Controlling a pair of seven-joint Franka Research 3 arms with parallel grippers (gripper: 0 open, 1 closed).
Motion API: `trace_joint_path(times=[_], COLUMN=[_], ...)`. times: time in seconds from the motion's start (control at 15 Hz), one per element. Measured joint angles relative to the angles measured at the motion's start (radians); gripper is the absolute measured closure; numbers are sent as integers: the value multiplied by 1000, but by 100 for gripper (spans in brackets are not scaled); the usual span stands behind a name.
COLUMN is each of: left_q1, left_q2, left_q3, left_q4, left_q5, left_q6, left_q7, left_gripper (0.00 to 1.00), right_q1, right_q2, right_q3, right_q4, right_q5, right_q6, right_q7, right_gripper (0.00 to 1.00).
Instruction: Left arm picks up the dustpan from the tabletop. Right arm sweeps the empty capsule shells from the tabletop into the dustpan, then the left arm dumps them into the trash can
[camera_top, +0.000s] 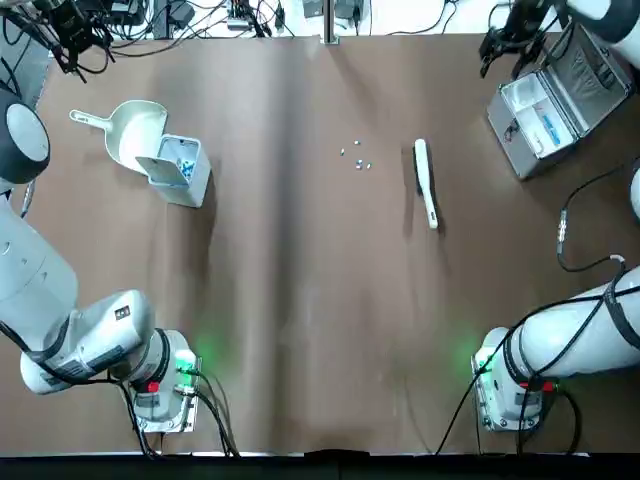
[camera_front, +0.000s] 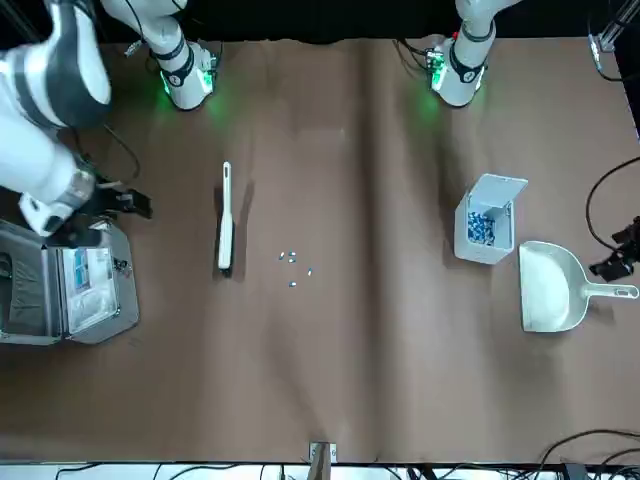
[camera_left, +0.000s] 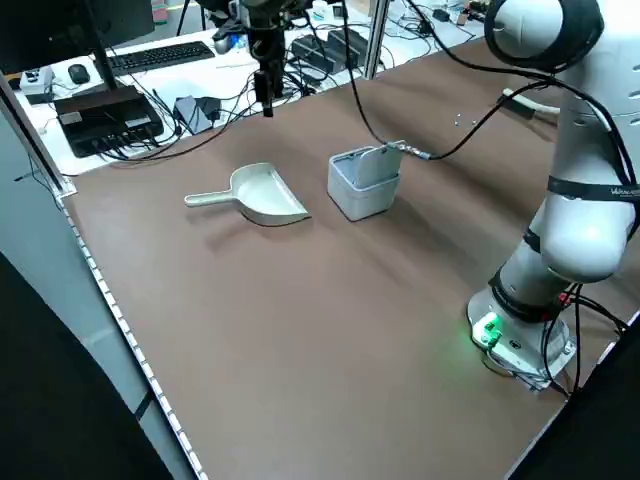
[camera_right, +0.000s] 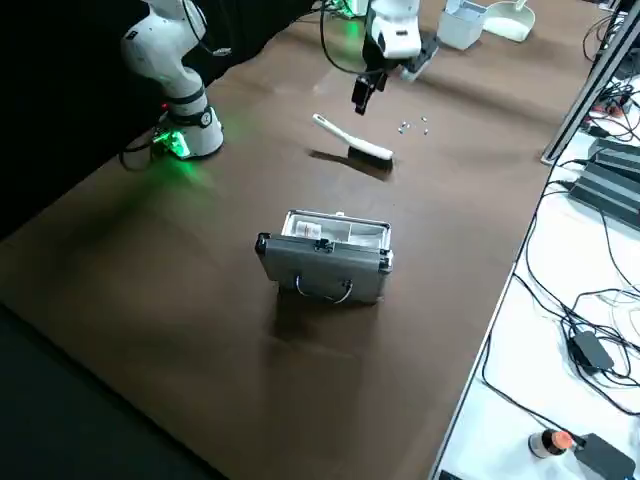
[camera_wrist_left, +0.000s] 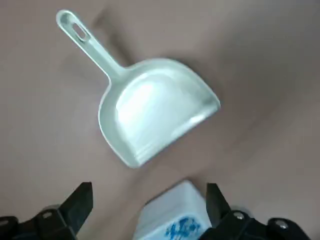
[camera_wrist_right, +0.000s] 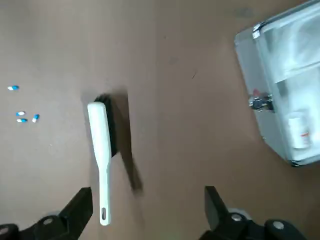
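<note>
The cream dustpan (camera_top: 137, 131) lies on the table at the far left, handle pointing left, close beside the grey trash can (camera_top: 181, 169), which has blue bits inside. My left gripper (camera_wrist_left: 147, 189) hangs open above the dustpan (camera_wrist_left: 155, 110) and the trash can (camera_wrist_left: 172, 220), holding nothing. The capsule shells (camera_top: 355, 158) are scattered mid-table, just left of the white brush (camera_top: 426, 182). My right gripper (camera_wrist_right: 147, 192) hovers open and empty above the table between the brush (camera_wrist_right: 101, 145) and the case. In the front view the left gripper (camera_front: 615, 262) is beside the dustpan's handle (camera_front: 612, 292).
An open silver case (camera_top: 545, 105) sits at the far right of the table, close to the right gripper (camera_top: 497, 45). Cables and a keyboard lie beyond the far edge. Both arm bases glow green at the near edge.
</note>
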Motion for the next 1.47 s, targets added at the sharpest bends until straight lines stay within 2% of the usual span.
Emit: trace_joint_path(times=[0.2, 0.4, 0.47, 0.53, 0.8, 1.13, 1.47], left_q1=[3, 0, 0, -2, 17, 55, 54], left_q2=[41, 101, 126, 176, 236, 298, 337], left_q3=[10, 10, 11, 31, 89, 98, 106], left_q4=[1, 0, 1, 2, 7, 8, 9], left_q5=[41, 126, 142, 165, 177, 183, 209], left_q6=[76, 152, 176, 224, 338, 463, 495], left_q7=[-178, -415, -486, -584, -609, -600, -600], left_gripper=[0, 0, 0, 0, 0, 0, 0], right_q1=[32, 66, 78, 99, 142, 194, 243], right_q2=[-5, -17, -21, -25, -25, -21, 44], right_q3=[1, 2, 2, 2, 2, 3, 3], right_q4=[-118, -184, -206, -264, -343, -350, -369], right_q5=[1, 13, 14, 15, 15, 16, 16], right_q6=[76, 115, 142, 214, 283, 288, 313], right_q7=[2, 32, 47, 60, 105, 121, 122], right_gripper=[1, 1, 1, 2, 3, 3, 4])
